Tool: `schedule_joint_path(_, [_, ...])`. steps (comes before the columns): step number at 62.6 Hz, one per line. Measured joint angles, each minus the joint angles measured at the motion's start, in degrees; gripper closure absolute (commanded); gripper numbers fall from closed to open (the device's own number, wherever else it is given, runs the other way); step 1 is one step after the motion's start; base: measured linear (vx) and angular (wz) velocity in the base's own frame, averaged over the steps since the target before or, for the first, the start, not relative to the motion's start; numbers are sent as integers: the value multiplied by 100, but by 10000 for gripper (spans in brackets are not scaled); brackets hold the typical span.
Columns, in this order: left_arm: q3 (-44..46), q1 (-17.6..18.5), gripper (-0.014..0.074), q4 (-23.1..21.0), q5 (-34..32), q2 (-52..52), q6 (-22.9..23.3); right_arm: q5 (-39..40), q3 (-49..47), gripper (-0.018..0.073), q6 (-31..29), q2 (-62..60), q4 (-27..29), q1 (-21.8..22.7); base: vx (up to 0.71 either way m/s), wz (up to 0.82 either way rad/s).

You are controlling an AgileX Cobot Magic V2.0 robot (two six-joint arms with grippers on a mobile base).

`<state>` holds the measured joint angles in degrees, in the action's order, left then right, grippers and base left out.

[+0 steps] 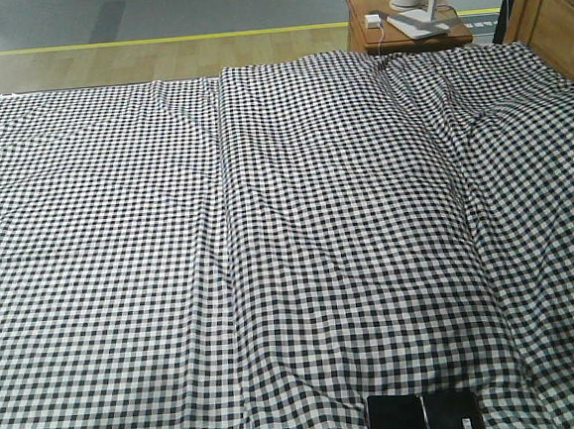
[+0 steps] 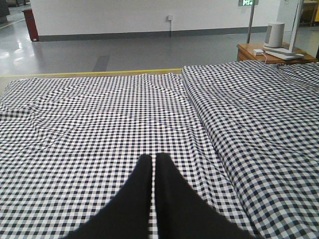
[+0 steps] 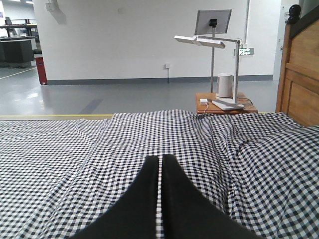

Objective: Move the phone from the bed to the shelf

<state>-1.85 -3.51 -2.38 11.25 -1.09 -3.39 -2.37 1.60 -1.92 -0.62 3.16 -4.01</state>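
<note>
The gingham bed (image 1: pixel 169 234) spreads beneath and ahead of the left pincer (image 2: pixel 153 162) and right pincer (image 3: pixel 161 162), with the reddish bedside table (image 3: pixel 225 102) far ahead and right of the latter. The black phone (image 1: pixel 425 417) lies flat on the bedding at the front view's near edge, outside both wrist views, so its place relative to either pincer cannot be told. Both pincers are pressed closed, fingers together, gripping nothing
</note>
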Motion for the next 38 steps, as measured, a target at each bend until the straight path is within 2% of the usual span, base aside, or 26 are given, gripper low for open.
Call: schedule_joint_path(38, [0,0,595,0,0,0,0,0,0,564,0,0,0,0,0,0])
